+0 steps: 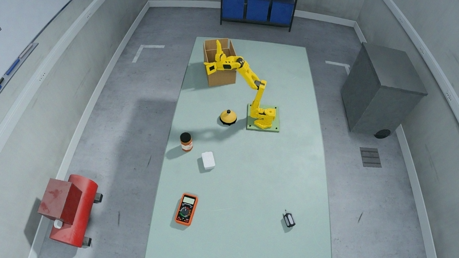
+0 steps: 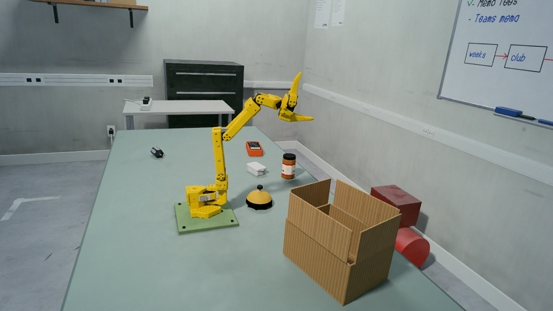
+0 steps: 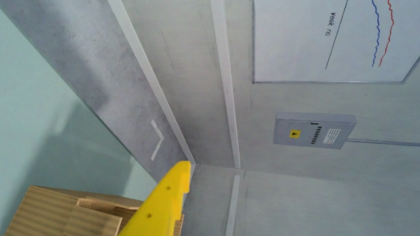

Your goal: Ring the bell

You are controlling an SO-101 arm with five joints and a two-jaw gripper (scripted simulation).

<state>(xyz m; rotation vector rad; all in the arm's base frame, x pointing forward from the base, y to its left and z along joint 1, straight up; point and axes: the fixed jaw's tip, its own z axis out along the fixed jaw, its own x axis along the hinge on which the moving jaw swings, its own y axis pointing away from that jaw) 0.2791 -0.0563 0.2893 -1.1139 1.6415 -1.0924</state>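
The bell has a yellow dome, a black base and a black button on top. It stands upright on the green table just left of my arm's base plate; it also shows in the exterior view. My gripper is wide open and empty, raised high in the air, clear of the cardboard box, far from the bell. In the exterior view the gripper points toward the wall, one jaw up and one level. The wrist view shows only one yellow jaw and the box; the bell is out of that view.
An open cardboard box stands at the table's far left corner. A jar with a black lid, a white box, an orange multimeter and a small black device lie farther along the table.
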